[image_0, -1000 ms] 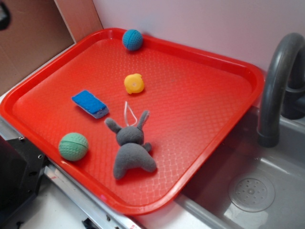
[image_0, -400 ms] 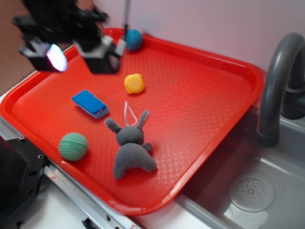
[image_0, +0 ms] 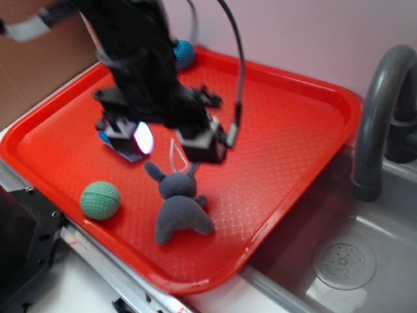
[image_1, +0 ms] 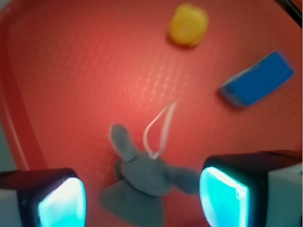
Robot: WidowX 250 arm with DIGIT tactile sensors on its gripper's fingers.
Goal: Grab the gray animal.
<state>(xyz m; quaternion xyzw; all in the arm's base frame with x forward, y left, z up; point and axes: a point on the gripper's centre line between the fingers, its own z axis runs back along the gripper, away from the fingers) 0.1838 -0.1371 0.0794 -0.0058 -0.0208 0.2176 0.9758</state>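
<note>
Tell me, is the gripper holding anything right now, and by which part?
Nothing is held. The gripper is open, its fingers apart above the gray animal, which lies on the red tray untouched.

Setting: toy kitchen sink station. Evidence: gray plastic sink basin (image_0: 365, 261) with moulded drain (image_0: 343, 264), dark curved faucet (image_0: 381, 111), red serving tray (image_0: 287, 137) alongside, plain pale wall (image_0: 293, 32) behind.

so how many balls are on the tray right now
2. A green ball sits near the front-left edge of the red tray, left of the gray animal. A teal ball lies at the far rim, partly covered by the arm, which could be hiding more.
</note>
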